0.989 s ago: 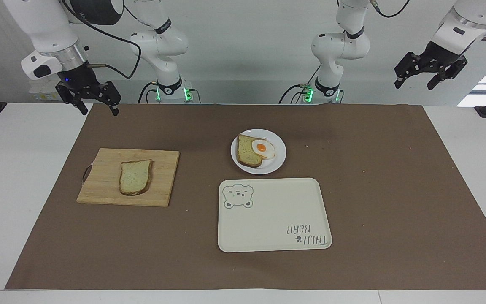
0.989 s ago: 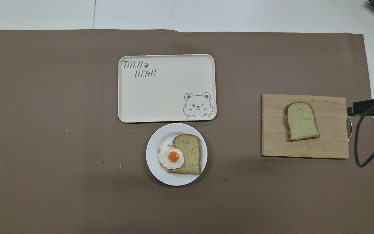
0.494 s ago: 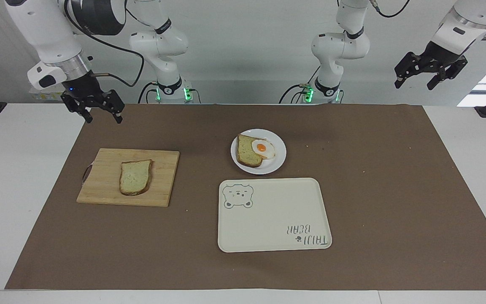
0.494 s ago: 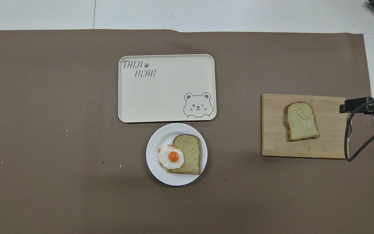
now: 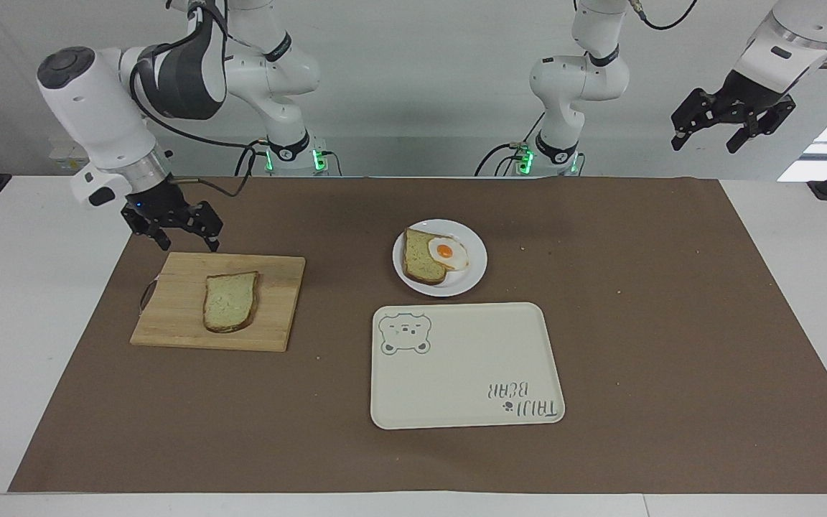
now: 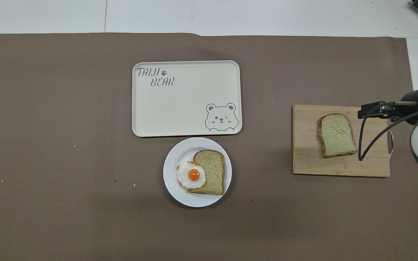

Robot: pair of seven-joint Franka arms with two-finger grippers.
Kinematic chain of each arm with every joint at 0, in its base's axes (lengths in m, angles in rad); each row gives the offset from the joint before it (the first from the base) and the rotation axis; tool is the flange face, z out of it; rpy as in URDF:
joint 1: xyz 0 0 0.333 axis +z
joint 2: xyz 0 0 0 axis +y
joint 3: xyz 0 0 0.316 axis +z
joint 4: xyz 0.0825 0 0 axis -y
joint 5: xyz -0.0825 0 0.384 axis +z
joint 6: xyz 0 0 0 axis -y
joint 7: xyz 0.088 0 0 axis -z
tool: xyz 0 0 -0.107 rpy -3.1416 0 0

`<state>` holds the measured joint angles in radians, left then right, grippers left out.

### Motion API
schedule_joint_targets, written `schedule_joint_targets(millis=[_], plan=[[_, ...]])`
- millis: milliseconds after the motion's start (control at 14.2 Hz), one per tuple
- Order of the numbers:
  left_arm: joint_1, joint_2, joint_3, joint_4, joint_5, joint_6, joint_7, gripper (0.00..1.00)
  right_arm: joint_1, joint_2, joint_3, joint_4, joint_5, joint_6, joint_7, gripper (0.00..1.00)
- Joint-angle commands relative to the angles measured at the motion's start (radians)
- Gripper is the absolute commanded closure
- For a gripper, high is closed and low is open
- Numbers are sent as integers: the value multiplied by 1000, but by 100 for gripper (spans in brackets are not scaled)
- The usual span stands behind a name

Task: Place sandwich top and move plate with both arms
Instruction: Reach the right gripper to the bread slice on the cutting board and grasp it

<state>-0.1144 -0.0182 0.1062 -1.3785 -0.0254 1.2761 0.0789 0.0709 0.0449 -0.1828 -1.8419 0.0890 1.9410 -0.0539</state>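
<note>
The sandwich top [image 5: 230,301] [image 6: 337,135], a pale slice with a dark crust, lies flat on a wooden cutting board [image 5: 277,287] [image 6: 305,159]. The white plate [image 5: 472,276] [image 6: 174,188] carries a smaller bread slice [image 5: 419,262] [image 6: 212,170] with a fried egg [image 5: 448,253] [image 6: 191,175] partly on it. My right gripper [image 5: 189,243] hangs open and empty over the board's edge toward the right arm's end, apart from the slice. At the left arm's end my left gripper [image 5: 704,146] waits high up, open and empty.
A cream rectangular tray [image 5: 467,373] [image 6: 187,108] with a bear drawing lies just beside the plate, farther from the robots. A brown mat [image 5: 636,323] covers the table. The right arm's black cable [image 6: 361,145] loops over the board in the overhead view.
The right arm has come down and swung from beside the mat toward the cutting board, gripper still open. The left arm, bread, plate and tray have not moved.
</note>
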Motion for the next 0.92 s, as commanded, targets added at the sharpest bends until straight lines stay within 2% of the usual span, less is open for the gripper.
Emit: schedule_joint_targets(millis=[0,141,353,494,847], plan=[[-7,-14,6,-7,10,-14,-7,0,-43,33,3,-51,58,96,-90,0],[-7,-16,6,-7,10,-14,-7,0,-48,61,3,-85,67,168,-113,0],[-7,-17,6,-8,10,-14,-7,0,-74,95,3,-131,75,202,-203,0],[-7,-17,6,-8,10,-14,-7,0,-98,101,3,-172,150,248,-244,0],[-7,-17,6,-8,10,-14,-8,0,-105,223,3,-207,240,355,-358,0]])
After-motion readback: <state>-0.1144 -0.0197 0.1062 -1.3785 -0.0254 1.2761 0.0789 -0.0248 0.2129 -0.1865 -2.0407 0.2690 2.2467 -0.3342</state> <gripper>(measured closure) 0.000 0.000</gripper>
